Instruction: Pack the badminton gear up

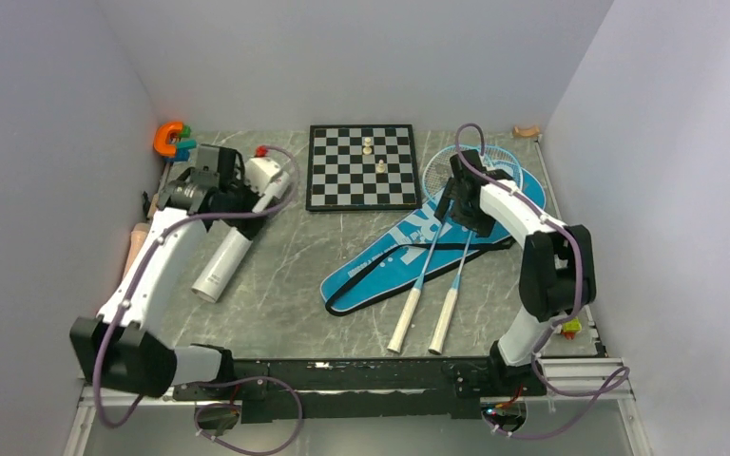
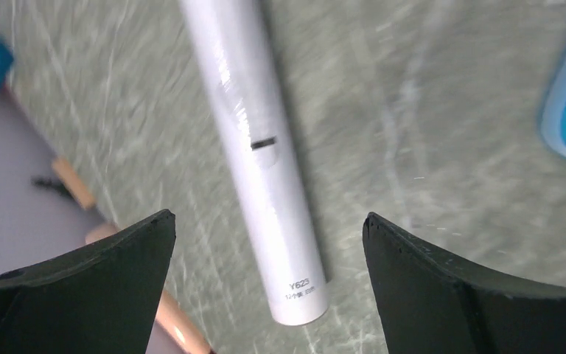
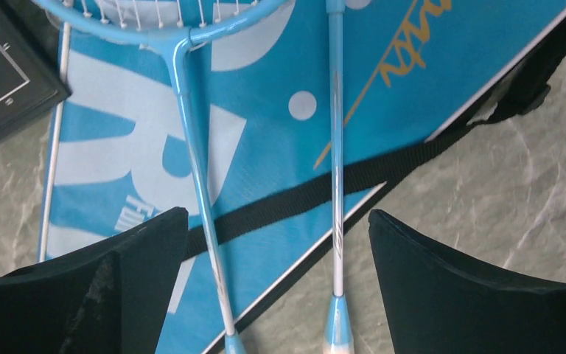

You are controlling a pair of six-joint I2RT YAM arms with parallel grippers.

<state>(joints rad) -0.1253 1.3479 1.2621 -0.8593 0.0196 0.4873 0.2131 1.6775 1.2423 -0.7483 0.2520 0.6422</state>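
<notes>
**Badminton gear, as it lay on the worktop**

1. Bag (image 1: 380,271), blue, racket-shaped, with a black strap. It lay flat and slantwise right of centre, its wide end toward the far right corner and its narrow end toward the near edge. It looked like soft, limp cloth that would sag and fold if lifted. I judged the strap or a hem the best hold.

2. Rackets (image 3: 195,147), two, light-blue frames and white handles. They lay side by side on the bag, heads toward the far right corner, handles off the cloth and pointing at the near edge. They looked light and stiff, with thin, smooth shafts that might twist in a grip and strings best left alone. I would have taken them at the shaft close to the handle. The right gripper (image 3: 276,212) hovered above both shafts with its jaws wide apart, holding nothing.

3. Tube (image 2: 258,147), long, white, cylindrical. It lay slantwise near the left edge. It looked light, glossy, likely hollow, apt to roll and easily crushed, so I judged a gentle hold across the middle best. The left gripper (image 2: 267,215) hung over it, jaws spread to either side and not touching it.

4. Small white pieces (image 1: 368,144), two, on the chessboard (image 1: 342,180) at the far edge. They were chess pieces, not shuttlecocks.
</notes>
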